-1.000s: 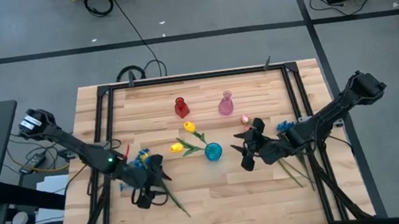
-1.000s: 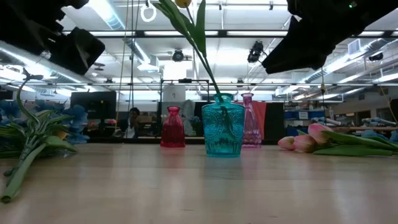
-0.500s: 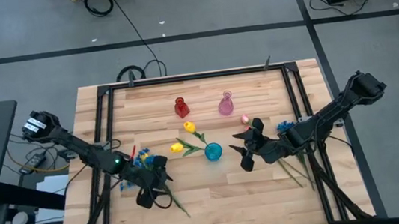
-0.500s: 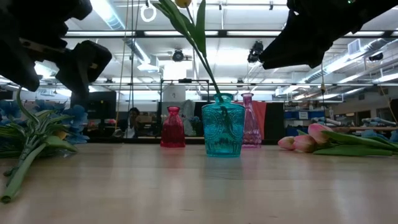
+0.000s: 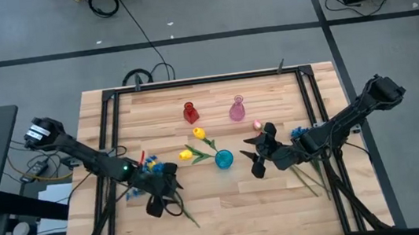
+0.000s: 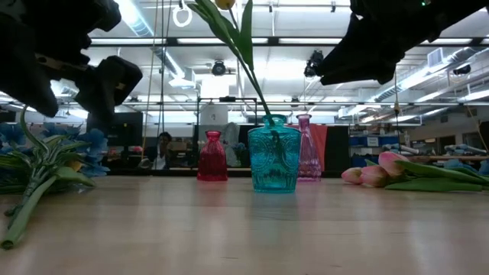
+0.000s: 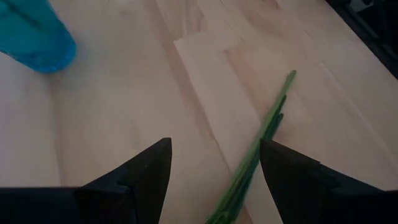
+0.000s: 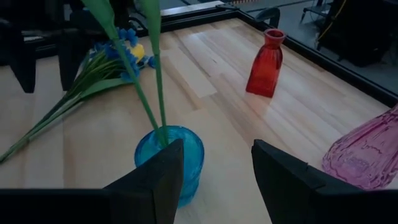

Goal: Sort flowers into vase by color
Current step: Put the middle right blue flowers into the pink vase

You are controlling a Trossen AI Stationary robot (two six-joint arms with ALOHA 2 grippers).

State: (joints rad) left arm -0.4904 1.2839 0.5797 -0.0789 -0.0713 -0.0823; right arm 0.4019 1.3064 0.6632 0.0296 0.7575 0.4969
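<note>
While the two dark arms reach inward over the light wooden table (image 5: 228, 210), the left gripper (image 5: 158, 205) is lower than a second ago, above the green stems (image 5: 182, 212) of the blue-and-yellow flower bunch (image 5: 146, 169). The right gripper (image 5: 255, 160) hangs unmoved beside the round teal glass vase (image 5: 224, 159), which holds two yellow tulips (image 5: 198, 134).

At table level, pink tulip buds (image 6: 372, 175) lie flat at right, with a red vase (image 6: 212, 166) and a pink vase (image 6: 309, 159) behind the teal one.

From the left wrist, the fingers (image 7: 146, 171) stand parted and empty over the stems.

From the right wrist, the parted fingers (image 8: 158, 177) hold nothing, facing the teal vase.
</note>
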